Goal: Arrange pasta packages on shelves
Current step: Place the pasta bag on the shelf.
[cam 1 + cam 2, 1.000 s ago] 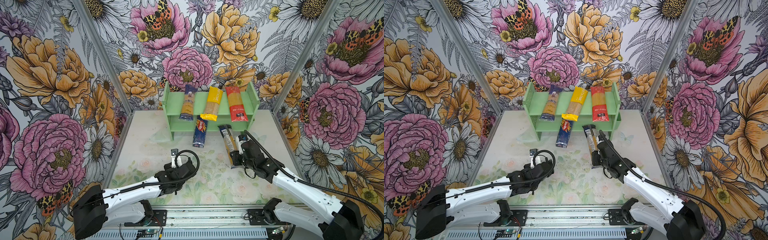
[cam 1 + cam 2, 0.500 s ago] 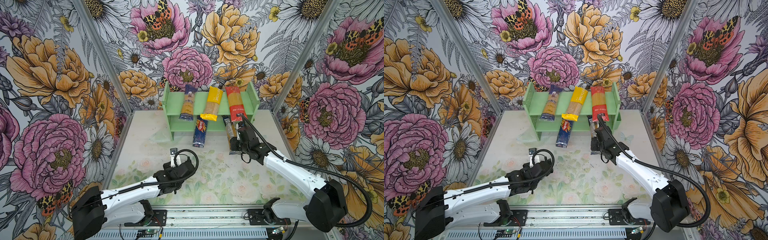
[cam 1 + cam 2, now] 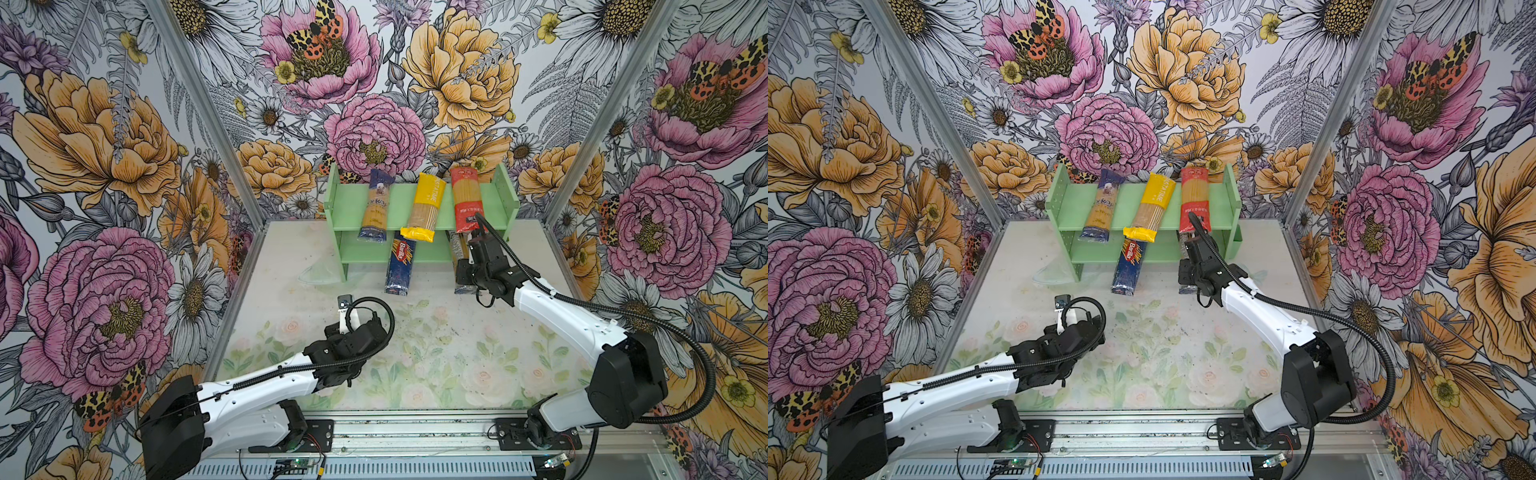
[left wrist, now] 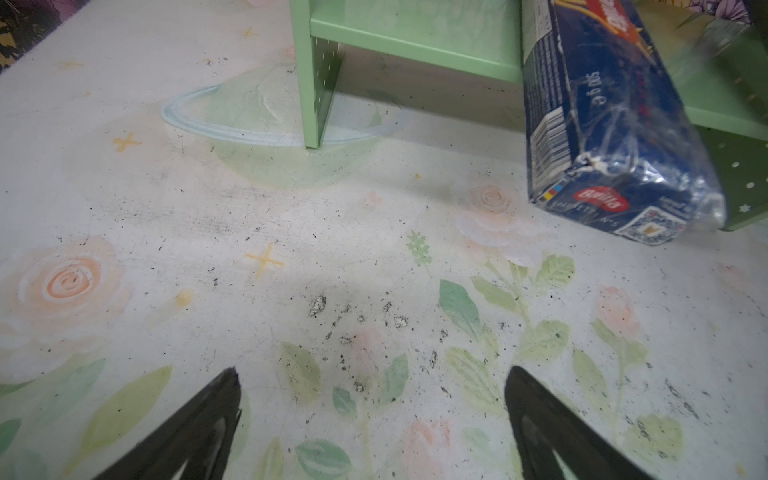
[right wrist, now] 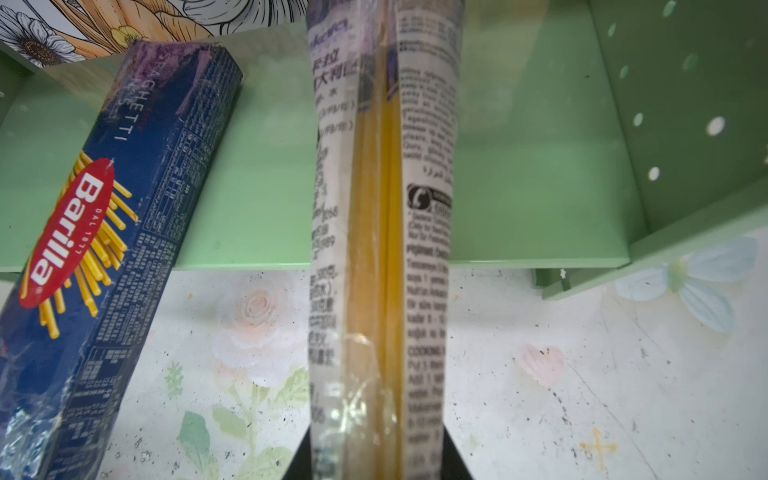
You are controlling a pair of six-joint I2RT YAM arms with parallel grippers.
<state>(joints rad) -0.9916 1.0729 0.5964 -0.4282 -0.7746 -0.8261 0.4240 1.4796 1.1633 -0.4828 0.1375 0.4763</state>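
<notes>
Right gripper (image 3: pixel 468 270): jaws closed partway on the near end of the long clear plastic spaghetti packet with white label (image 5: pixel 380 199). The packet's long axis runs straight ahead of the jaws. Its far end lies over the lower tier of the pale green two-tier wooden rack (image 3: pixel 361 251), beside the dark blue Barilla packet (image 3: pixel 400 266). Left gripper (image 4: pixel 374 376): jaws wide apart, empty, above the floral-printed tabletop (image 4: pixel 249 208), well apart from the rack. The right arm is nearer.
</notes>
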